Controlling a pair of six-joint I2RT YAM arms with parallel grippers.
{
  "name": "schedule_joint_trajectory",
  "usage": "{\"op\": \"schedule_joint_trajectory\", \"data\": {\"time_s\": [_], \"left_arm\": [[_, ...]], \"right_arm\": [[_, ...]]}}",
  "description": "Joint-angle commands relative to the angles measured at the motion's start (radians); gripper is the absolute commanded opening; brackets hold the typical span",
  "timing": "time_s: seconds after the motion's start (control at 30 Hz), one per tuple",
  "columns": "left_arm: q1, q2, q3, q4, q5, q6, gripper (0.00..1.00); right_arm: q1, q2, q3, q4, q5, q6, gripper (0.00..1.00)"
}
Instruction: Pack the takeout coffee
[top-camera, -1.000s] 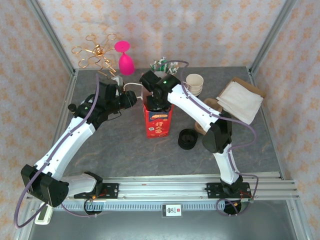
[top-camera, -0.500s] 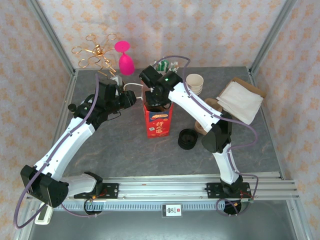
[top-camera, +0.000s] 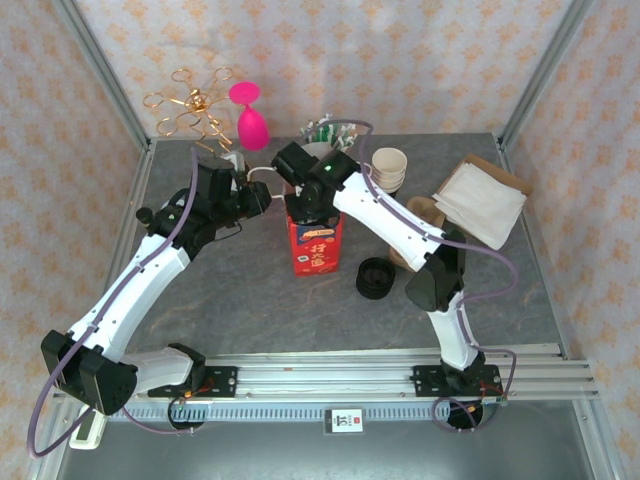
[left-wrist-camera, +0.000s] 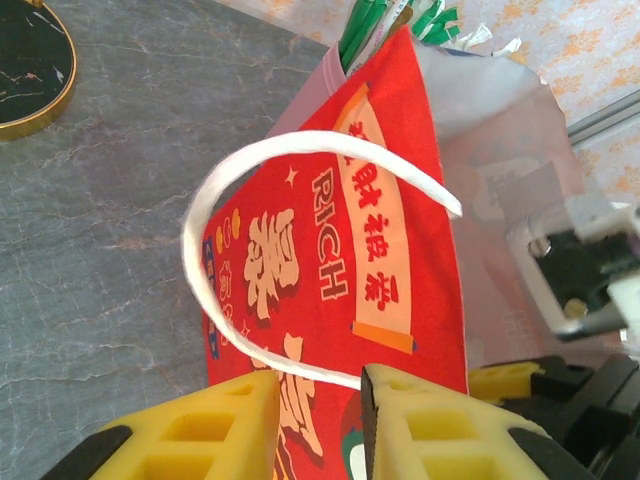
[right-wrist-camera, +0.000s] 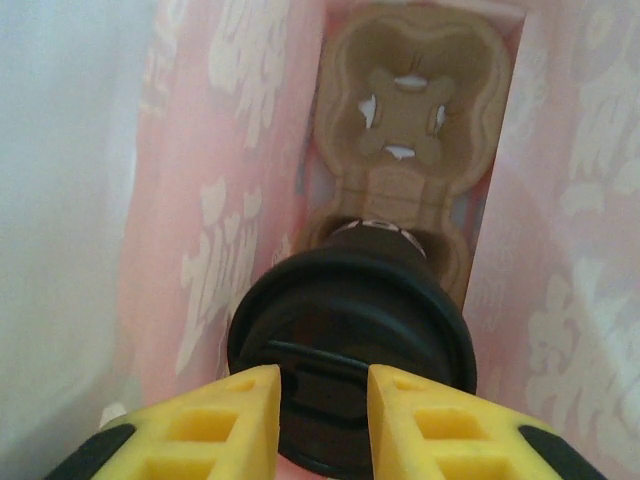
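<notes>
The takeout coffee stands deep inside the red paper bag, its round black lid up, seated in a brown cardboard cup carrier on the bag floor. My right gripper reaches down into the bag mouth, just above the lid. Its yellow fingers are apart and nothing sits between them. My left gripper is at the bag's left side. The white cord handle arches in front of it and crosses the gap between its parted fingertips.
A stack of lidless cups and wrapped straws stand behind the bag. Loose black lids lie right of it. Napkins on a cardboard tray sit at the right. A pink glass and a gold rack are back left.
The right wrist has shifted a little left and back over the bag mouth. The left arm has stayed in place by the bag.
</notes>
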Motion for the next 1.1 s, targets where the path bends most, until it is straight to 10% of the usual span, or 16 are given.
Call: {"op": "schedule_joint_trajectory", "data": {"time_s": [0.0,1.07], "left_arm": [[-0.008,-0.016,-0.009,-0.011,-0.018,0.011,0.28],[-0.008,-0.004,0.002,-0.015,-0.021,0.009,0.21]], "right_arm": [[0.005,-0.035,-0.056,0.016,0.004,0.008,0.28],[-0.045,0.039,0.106,-0.003,0.031,-0.012,0.27]]}}
